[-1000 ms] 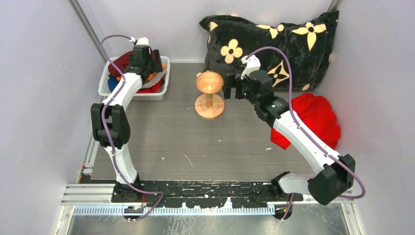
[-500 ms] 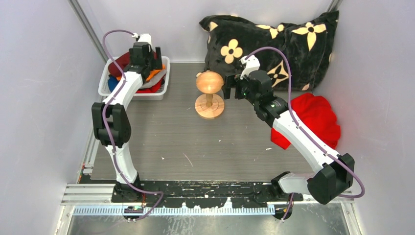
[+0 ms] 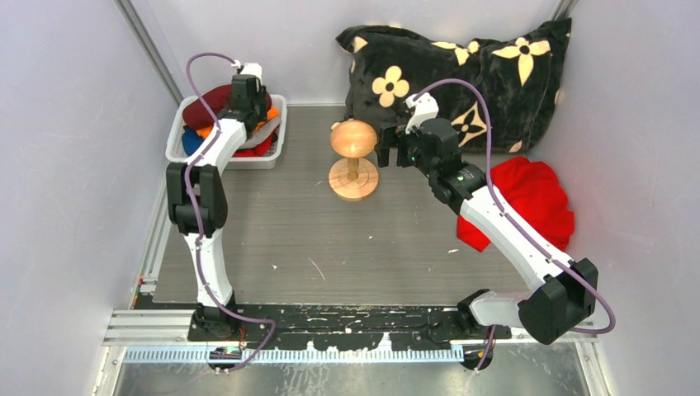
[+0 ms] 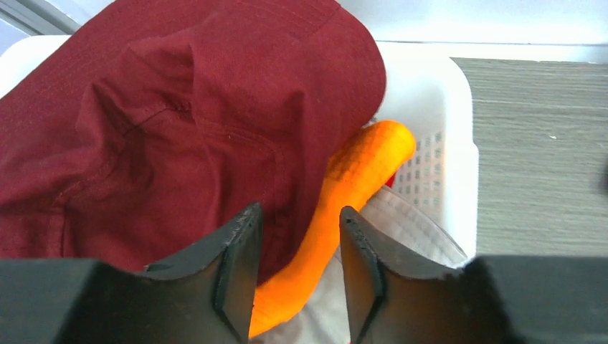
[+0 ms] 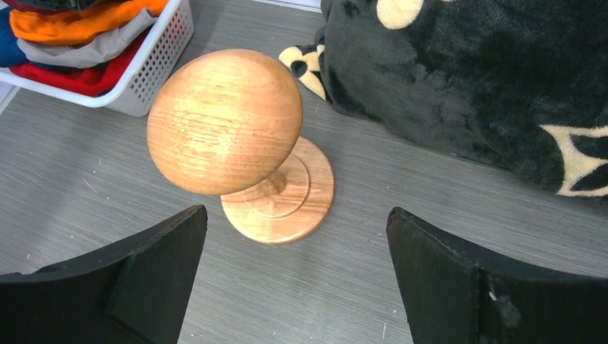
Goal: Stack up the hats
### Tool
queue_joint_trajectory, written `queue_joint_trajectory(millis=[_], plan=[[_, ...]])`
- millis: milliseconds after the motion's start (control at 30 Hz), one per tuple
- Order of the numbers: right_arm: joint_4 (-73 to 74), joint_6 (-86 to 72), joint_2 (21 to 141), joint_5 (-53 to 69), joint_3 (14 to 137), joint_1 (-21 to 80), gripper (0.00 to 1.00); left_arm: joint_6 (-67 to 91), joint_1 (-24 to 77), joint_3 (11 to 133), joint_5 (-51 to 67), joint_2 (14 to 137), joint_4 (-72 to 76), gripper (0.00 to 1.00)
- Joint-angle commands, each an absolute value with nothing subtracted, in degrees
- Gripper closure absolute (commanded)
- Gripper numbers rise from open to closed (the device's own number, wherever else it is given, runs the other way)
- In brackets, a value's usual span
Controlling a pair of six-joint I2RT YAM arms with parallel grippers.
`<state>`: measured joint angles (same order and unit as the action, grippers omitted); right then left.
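The hats [image 3: 216,101] are lying in a white basket [image 3: 177,150] at the worktop's [image 3: 347,247] far-left corner. The left pincer [image 4: 300,215] is straddling the orange hat [image 4: 355,168], though I cannot tell whether it is gripping. The right pincer [image 5: 295,213] is gaping wide beside the wooden stand [image 5: 226,118].

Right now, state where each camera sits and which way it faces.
Top: above and behind the robot, looking down at the table; left arm, right arm show.
Left wrist: over the basket, facing the maroon hat and orange hat; its fingers show.
Right wrist: facing the stand; its fingers show.
Top and right wrist share stand, basket.
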<state>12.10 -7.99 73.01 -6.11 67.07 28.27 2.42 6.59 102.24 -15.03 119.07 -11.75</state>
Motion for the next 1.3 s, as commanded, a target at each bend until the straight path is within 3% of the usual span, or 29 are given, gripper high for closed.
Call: queue_joint_trajectory(millis=[0, 100, 300, 333, 400, 433, 767, 1267], plan=[[10.04, -7.2, 72.12, -6.15, 67.82, 28.0, 0.0, 0.22, 5.34, 106.79, -17.28, 121.75, -7.7, 0.6], [10.09, -7.21, 71.86, -6.24, 67.67, 27.88, 0.0, -0.79, 5.03, 108.37, -17.86, 123.09, -7.81, 0.68], [10.33, -7.48, 71.29, -5.81, 67.28, 27.87, 0.0, -4.18, 4.99, 112.29, -19.27, 125.54, -8.89, 0.69], [10.35, -7.55, 71.2, -5.72, 67.26, 27.88, 0.0, -4.89, 5.0, 113.11, -19.56, 126.19, -9.03, 0.73], [10.37, -7.5, 71.02, -5.71, 67.26, 27.93, 0.0, -5.35, 5.01, 114.59, -19.46, 126.39, -9.94, 0.97], [10.37, -7.59, 70.87, -5.86, 67.24, 27.94, 0.0, -5.32, 5.01, 114.78, -19.1, 125.76, -10.12, 1.0], [9.76, -7.68, 70.56, -5.76, 67.03, 27.79, 0.0, -5.79, 10.36, 115.72, -13.81, 111.77, -13.49, 1.0], [7.76, -8.74, 66.65, -7.73, 66.12, 24.31, 0.0, -3.48, 19.03, 133.81, 6.48, 101.93, -33.85, 1.0]])
